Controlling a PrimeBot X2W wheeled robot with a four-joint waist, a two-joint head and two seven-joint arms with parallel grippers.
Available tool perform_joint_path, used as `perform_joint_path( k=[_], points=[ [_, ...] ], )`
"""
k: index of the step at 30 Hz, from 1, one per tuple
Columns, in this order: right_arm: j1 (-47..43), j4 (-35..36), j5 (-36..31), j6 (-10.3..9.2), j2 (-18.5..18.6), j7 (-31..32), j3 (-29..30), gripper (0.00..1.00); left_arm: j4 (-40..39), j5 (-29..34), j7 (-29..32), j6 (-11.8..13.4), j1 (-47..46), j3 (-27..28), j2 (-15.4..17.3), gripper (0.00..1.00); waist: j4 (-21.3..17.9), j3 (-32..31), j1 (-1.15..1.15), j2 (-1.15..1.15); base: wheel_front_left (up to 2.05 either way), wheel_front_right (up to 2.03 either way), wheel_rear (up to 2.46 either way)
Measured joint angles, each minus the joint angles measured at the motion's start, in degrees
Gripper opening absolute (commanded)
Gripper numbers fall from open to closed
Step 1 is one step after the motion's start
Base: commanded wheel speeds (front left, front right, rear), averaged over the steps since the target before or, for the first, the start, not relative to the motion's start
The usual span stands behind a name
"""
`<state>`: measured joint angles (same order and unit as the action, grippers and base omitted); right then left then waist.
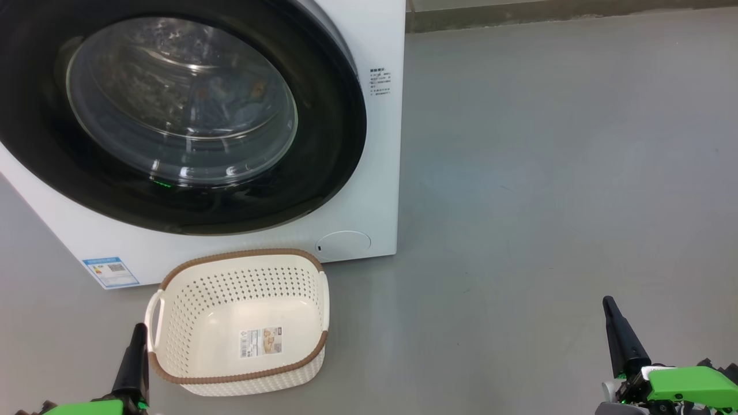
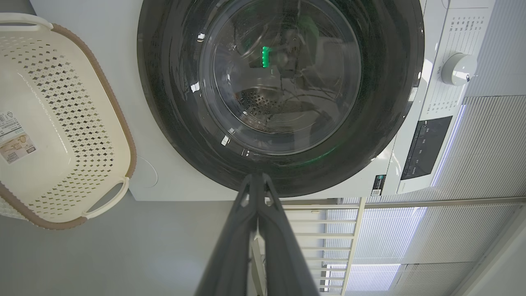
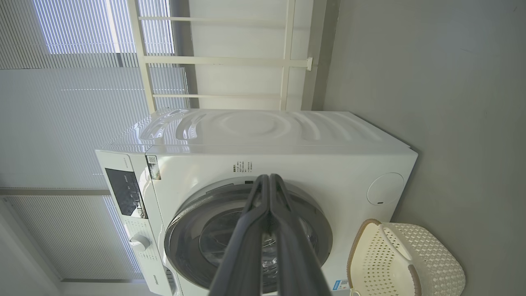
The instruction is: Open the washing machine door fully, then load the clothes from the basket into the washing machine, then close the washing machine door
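Sitting shut, the washing machine door shows clothes inside the washing machine; the sticker in the basket and the blue label are unreadable. The left gripper and right gripper are pinched closed, holding nothing.

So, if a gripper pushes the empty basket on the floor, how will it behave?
The basket looks like thin perforated plastic and holds nothing, so it is probably light and would slide easily on the smooth grey floor. Its walls may flex a little if squeezed.
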<state>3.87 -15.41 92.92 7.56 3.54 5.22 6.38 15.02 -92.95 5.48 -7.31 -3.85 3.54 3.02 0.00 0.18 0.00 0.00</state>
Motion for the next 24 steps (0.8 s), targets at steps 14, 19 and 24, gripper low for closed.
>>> perform_joint_path(
  k=[14,19,24],
  points=[
    [0.0,0.0,0.0,0.00,-0.1,0.2,0.1,0.00,0.0,0.0,0.0,0.0,0.0,0.1,-0.1,0.00,0.0,0.0,0.00,0.00,0.00,0.00,0.00],
    [0.0,0.0,0.0,0.00,-0.2,0.2,0.1,0.00,0.0,0.0,0.0,0.0,0.0,0.2,-0.1,0.00,0.0,0.0,0.00,0.00,0.00,0.00,0.00],
    [0.0,0.0,0.0,0.00,-0.2,0.2,0.2,0.00,0.0,0.0,0.1,0.0,0.0,0.2,-0.1,0.00,0.0,0.0,0.00,0.00,0.00,0.00,0.00]
  ],
)
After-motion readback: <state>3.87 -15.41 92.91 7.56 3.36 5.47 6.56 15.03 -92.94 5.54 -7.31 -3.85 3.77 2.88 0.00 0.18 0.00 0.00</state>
